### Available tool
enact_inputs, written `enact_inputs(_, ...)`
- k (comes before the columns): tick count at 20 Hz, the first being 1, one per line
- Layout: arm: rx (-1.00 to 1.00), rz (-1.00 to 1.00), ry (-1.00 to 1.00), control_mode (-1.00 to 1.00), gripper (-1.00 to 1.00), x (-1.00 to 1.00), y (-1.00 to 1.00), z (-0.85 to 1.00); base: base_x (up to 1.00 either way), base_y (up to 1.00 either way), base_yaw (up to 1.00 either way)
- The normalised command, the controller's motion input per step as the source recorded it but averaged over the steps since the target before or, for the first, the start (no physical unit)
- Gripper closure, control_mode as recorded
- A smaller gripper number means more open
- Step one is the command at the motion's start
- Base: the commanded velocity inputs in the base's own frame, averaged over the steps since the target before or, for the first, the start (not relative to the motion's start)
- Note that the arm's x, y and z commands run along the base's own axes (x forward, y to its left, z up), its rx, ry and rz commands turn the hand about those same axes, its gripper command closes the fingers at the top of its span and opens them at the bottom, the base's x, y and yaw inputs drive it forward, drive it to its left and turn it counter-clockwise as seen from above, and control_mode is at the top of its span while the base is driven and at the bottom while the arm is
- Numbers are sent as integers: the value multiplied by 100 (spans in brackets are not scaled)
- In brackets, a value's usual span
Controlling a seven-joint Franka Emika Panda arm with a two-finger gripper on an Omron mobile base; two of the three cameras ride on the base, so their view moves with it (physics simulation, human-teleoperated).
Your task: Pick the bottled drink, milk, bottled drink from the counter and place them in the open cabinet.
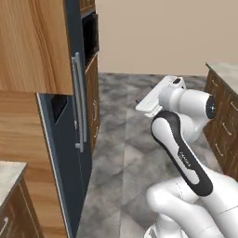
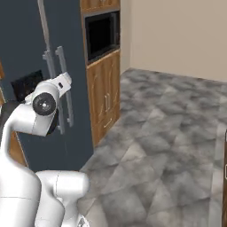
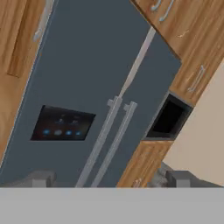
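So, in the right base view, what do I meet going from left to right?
Robot arm → dark fridge with its two handles → wood cabinet with the black oven → grey tiled floor and beige wall.

White arm [image 1: 186, 153] near dark fridge [image 1: 69, 139].

Dark blue-grey fridge [image 3: 87, 65], orange-brown wood cabinets [image 1: 32, 46], grey veined floor [image 2: 168, 146]
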Motion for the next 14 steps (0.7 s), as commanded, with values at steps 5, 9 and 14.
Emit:
enact_inputs(5, 0, 0, 0, 100, -100, 0, 0, 0, -26, 21, -98)
enact_inputs(9, 0, 0, 0, 100, -100, 0, 0, 0, -30, 18, -96)
enact_inputs(14, 0, 0, 0, 100, -100, 0, 0, 0, -25, 9, -98)
